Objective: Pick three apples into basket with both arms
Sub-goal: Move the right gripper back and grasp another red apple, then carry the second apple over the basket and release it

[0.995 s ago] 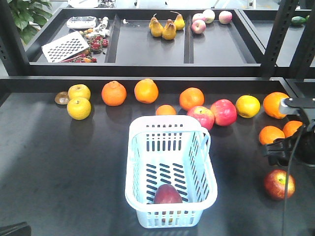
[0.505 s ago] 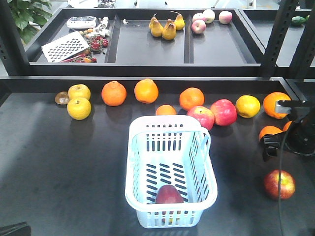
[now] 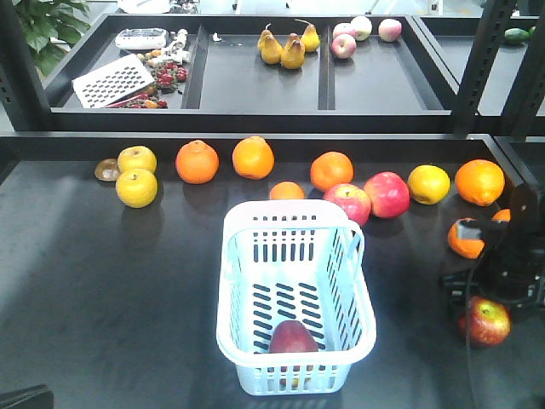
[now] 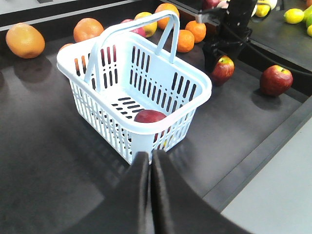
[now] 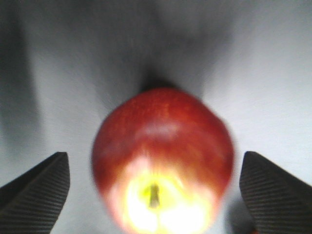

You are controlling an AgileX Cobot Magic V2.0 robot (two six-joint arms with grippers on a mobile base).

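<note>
The pale blue basket (image 3: 358, 290) stands mid-table with one dark red apple (image 3: 292, 337) lying in its near end. A second apple (image 3: 489, 322) rests on the table at the right. My right gripper (image 3: 487, 294) hangs just above it, open. In the right wrist view this apple (image 5: 161, 156) sits between the two spread fingertips (image 5: 34, 195), untouched by either. My left gripper (image 4: 150, 157) is shut with nothing in it, off the basket's (image 4: 131, 73) near left corner. A further dark red apple (image 4: 276, 79) lies beyond the right arm.
Oranges (image 3: 469, 236), yellow fruit (image 3: 428, 183) and two pinkish-red apples (image 3: 387, 193) line the table behind the basket. The basket's handle (image 4: 126, 29) stands upright. A raised shelf (image 3: 255, 77) at the back holds pears and oddments. Shelf posts (image 3: 481, 64) rise at the right.
My right gripper has come down and forward from beside the oranges to just over the apple at the right. Basket, its apple and the left gripper have not moved.
</note>
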